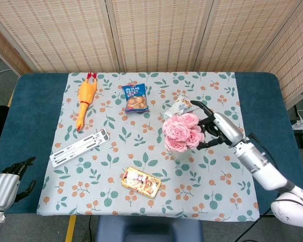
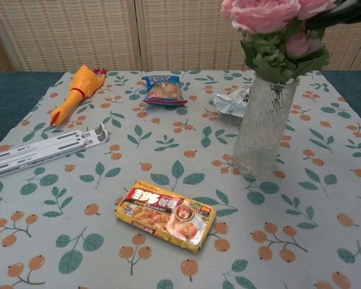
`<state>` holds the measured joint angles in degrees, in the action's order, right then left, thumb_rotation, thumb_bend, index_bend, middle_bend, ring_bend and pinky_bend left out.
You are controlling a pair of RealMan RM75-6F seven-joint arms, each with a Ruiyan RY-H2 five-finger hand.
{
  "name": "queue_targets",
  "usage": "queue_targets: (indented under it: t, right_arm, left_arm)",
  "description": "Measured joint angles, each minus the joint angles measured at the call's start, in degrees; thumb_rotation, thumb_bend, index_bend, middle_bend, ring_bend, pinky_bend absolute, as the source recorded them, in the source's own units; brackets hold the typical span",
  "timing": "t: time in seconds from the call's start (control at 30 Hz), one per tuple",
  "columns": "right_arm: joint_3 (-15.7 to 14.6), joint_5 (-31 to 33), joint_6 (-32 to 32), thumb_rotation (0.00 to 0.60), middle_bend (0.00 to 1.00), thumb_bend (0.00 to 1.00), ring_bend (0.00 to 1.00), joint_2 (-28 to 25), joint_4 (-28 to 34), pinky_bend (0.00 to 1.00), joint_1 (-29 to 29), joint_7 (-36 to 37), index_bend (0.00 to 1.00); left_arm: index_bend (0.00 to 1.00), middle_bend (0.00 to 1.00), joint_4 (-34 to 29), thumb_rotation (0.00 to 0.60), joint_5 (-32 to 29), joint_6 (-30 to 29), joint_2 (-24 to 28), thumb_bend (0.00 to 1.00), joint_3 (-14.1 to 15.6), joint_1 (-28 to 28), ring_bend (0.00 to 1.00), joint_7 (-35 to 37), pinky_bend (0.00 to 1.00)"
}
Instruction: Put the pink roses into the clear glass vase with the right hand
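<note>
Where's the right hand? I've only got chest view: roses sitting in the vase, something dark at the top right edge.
Observer: In the head view the right hand is just right of the pink roses, fingers spread, holding nothing.
Operator: Touching the blooms?
Observer: The fingertips are right beside them, but I cannot tell if they touch.
Operator: Left hand?
Observer: The left hand is low at the table's near-left corner, a short way from the white folding stand on the cloth.
Operator: Which way is clear to back out?
Observer: The right arm runs in from the near-right, over bare cloth.
</note>
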<state>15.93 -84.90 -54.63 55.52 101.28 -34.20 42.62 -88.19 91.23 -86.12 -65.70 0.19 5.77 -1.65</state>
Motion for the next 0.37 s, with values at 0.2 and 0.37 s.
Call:
queue_targets:
  t: [0.2,0.37]
  right_arm:
    - [-3.92,-6.42,-19.04,0.6,0.43,0.01,0.38,0.54,-0.59,0.77,10.37,-15.83,0.06]
    - [-6.23,-7.94,-34.81,0.6,0.27,0.01,0.17,7.71,-8.48,0.61,19.65,-34.35,0.07]
  left_arm:
    - [0.17,0.31,0.15,0.6,-0.34,-0.05,0.06,0.37,-0.09,-0.09,0.33,0.41,0.48]
    - [0.17,0.31,0.09,0.6,0.0,-0.34,0.0,0.37,-0.09,-0.12,0.33,0.22,0.48]
